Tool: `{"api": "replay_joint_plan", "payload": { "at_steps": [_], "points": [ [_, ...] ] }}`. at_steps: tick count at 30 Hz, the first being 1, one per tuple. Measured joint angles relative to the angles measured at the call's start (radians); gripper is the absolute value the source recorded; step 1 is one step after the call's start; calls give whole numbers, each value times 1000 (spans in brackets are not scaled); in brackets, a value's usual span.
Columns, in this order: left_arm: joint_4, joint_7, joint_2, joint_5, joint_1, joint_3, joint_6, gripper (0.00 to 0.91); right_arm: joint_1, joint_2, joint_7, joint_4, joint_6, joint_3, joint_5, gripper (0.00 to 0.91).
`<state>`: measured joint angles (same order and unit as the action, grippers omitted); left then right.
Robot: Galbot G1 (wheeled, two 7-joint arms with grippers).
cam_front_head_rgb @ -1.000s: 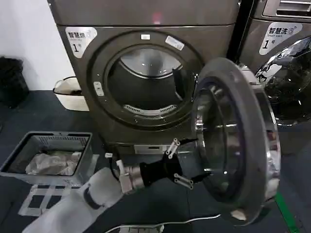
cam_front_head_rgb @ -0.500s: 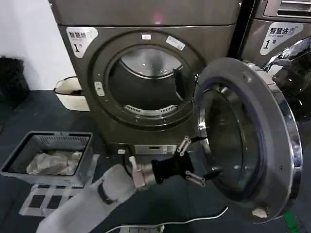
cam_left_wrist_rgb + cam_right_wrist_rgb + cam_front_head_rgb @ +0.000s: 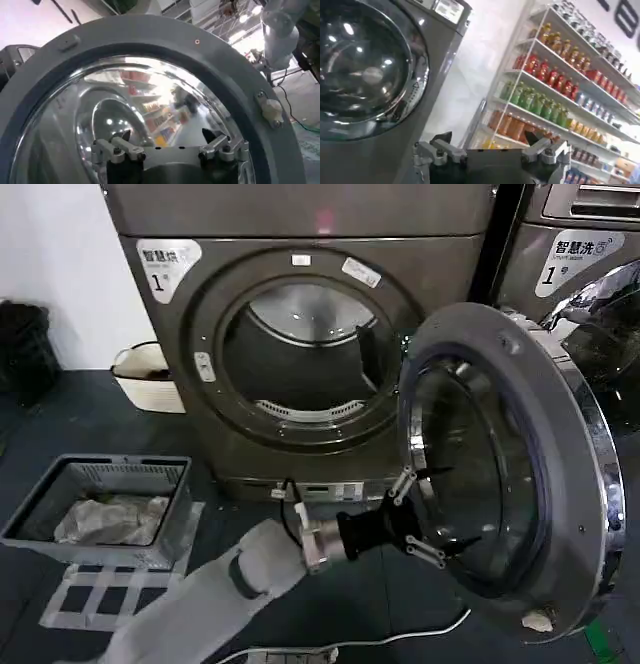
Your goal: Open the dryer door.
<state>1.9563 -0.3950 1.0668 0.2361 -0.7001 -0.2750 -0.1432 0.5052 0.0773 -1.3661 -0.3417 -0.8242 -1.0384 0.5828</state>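
The grey dryer [image 3: 190, 434] stands in front of me with its round drum opening [image 3: 300, 354] uncovered. Its door [image 3: 565, 434] is swung wide out to the right on its hinge, the glass bowl facing me. My left gripper [image 3: 432, 514] is open, its two fingers spread right at the lower inner edge of the door's glass. In the left wrist view the door's grey rim [image 3: 150, 35] and glass arch over my left gripper [image 3: 166, 136], nothing held between the fingers. My right gripper [image 3: 492, 137] is open and holds nothing, away from the dryer.
A grey laundry crate [image 3: 40, 529] with cloth inside sits on the floor at left. A white basket [image 3: 140, 379] stands behind it. A second machine [image 3: 585, 254] is right of the door. A white cable [image 3: 400, 639] lies on the floor. Bottle shelves [image 3: 560, 85] face the right wrist.
The door has swung further open to the right. My left gripper moved right along with it, staying open at the door's inner edge.
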Motion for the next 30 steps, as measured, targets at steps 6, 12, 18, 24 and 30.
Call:
{"api": "replay_joint_plan", "payload": {
  "at_steps": [6,12,18,24,30],
  "points": [
    [-21,2,23,-1,14,-20,6,907,37,35,-1,-19,0,-29,0,907],
    [-31,2,27,-1,23,-32,10,907,138,86,47,27,0,-73,36,907],
    [-36,2,24,2,31,-40,11,907,518,328,315,369,87,-322,184,907],
    [-45,2,18,5,37,-45,10,907,921,433,403,723,172,-446,297,907],
    [-76,3,48,-2,54,-66,8,907,1176,502,457,895,188,-513,293,907]
  ]
}}
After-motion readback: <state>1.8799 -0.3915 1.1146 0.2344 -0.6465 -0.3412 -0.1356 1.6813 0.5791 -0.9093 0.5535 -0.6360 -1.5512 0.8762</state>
